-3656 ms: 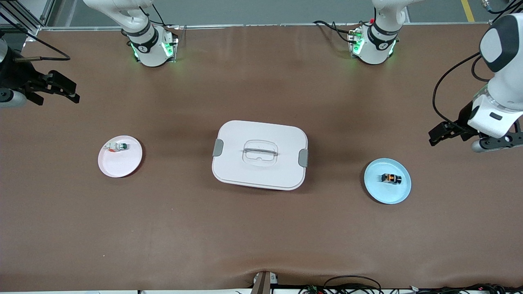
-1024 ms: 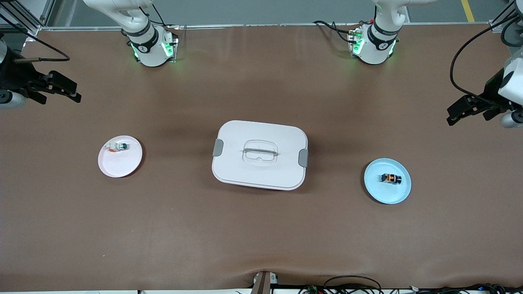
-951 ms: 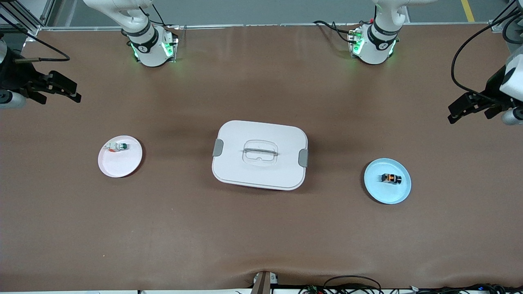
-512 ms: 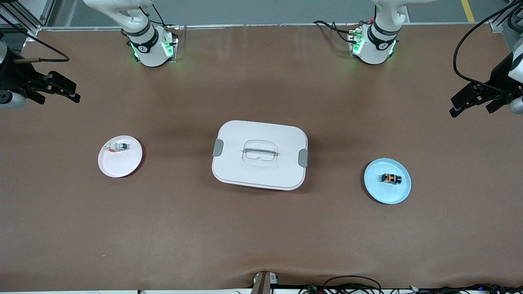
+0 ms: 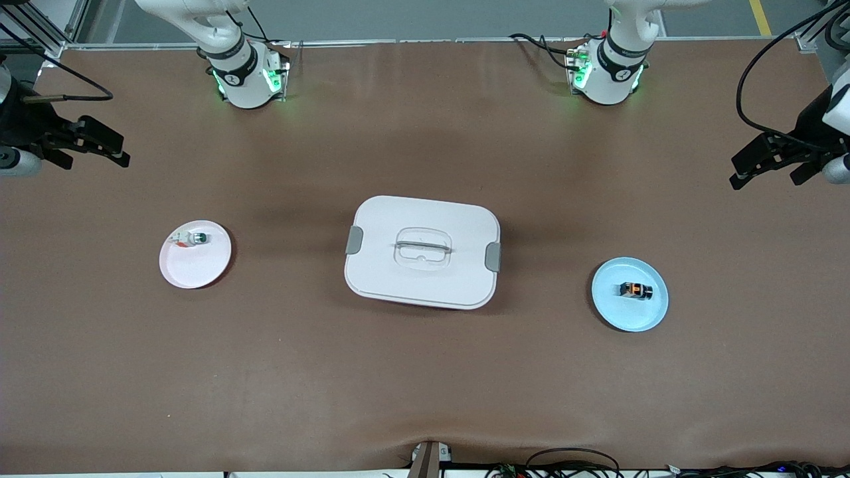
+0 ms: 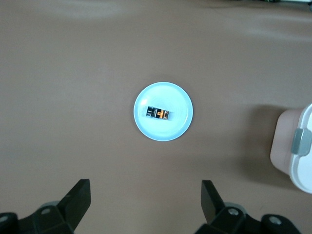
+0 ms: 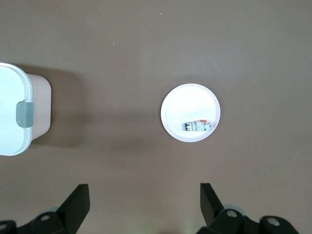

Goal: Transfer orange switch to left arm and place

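The orange switch (image 5: 636,290) lies on its side on a small blue plate (image 5: 614,309) toward the left arm's end of the table. In the left wrist view the switch (image 6: 158,113) sits on the plate (image 6: 165,132). The white box (image 5: 422,251) stands at mid-table, lid shut; its corner shows in the left wrist view (image 6: 298,156). My left gripper (image 5: 739,174) hangs open and empty, high over the table's end, off to the side of the blue plate; its own view (image 6: 145,197) shows the jaws wide apart. My right gripper (image 5: 121,149) waits open and empty over the right arm's end (image 7: 144,197).
A pink plate (image 5: 192,269) toward the right arm's end holds a small clear switch with a green cap (image 5: 192,239); both show in the right wrist view, plate (image 7: 185,102) and switch (image 7: 199,126). The box's end (image 7: 14,114) shows there too.
My left gripper has risen and drawn away from the blue plate, toward the table's end; in the last half second it hardly moved. The right arm, switch and box stayed put.
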